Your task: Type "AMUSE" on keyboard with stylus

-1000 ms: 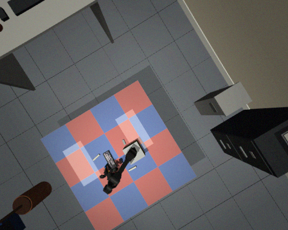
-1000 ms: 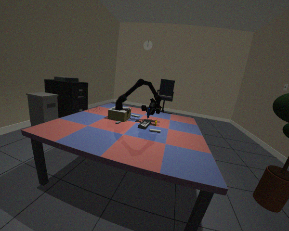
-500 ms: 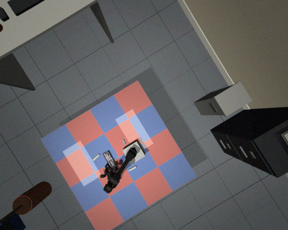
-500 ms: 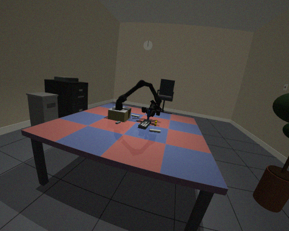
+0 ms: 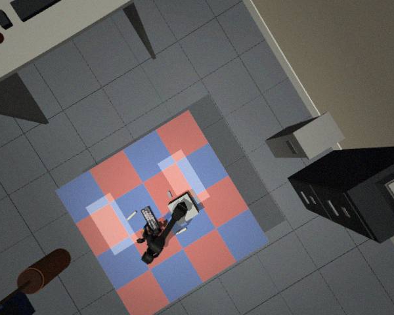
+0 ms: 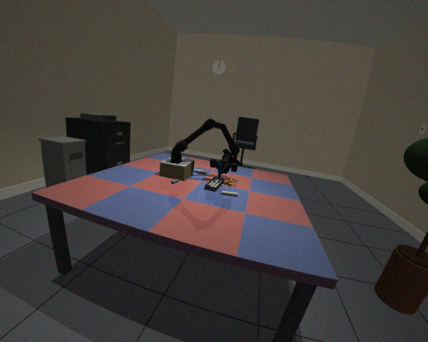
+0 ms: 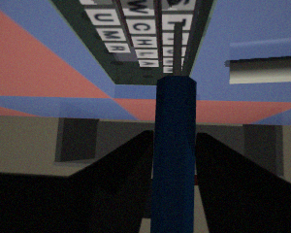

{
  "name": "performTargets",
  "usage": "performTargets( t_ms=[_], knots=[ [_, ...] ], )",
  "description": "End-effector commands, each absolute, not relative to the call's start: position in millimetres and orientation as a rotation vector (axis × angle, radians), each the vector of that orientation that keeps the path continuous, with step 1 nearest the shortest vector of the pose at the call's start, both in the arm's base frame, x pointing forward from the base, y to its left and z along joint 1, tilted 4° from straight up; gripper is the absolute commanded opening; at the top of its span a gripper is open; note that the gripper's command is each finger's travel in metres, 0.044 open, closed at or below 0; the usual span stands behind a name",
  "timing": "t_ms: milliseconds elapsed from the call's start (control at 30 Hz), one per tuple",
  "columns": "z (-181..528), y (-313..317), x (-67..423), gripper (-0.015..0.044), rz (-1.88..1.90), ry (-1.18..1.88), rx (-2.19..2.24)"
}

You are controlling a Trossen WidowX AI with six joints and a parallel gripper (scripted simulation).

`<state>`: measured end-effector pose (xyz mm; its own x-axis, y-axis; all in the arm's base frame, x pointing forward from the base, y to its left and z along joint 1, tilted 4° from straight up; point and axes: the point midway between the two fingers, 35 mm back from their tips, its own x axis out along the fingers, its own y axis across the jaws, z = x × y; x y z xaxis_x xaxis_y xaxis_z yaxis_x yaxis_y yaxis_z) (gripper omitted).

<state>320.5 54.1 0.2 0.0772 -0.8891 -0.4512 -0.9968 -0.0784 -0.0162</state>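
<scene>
Stylus (image 7: 173, 146) tip: contact with the keyboard (image 7: 145, 34) unclear — blurred.
Keyboard: cut off by the wrist view's top edge.
Key letters: mostly readable.

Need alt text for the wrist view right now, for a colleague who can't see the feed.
The gripper clamps a blue stylus whose thin tip points up the frame at the near end of a keyboard with white lettered keys. Red and blue checkered table lies around it; a pale bar lies right.

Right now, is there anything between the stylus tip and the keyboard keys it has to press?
Nothing visible. The gripper is shut on the blue stylus, whose thin tip points at the keyboard with only open space between them. The white bar lies off to the side.
</scene>
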Motion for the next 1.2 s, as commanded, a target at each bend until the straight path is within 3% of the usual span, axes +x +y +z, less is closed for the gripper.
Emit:
performTargets(
  t_ms=[0, 1167],
  knots=[
    [-3, 54, 321, 0.0081, 0.47, 1.876, -2.05],
    [1, 54, 322, 0.0081, 0.47, 1.876, -2.05]
  ],
)
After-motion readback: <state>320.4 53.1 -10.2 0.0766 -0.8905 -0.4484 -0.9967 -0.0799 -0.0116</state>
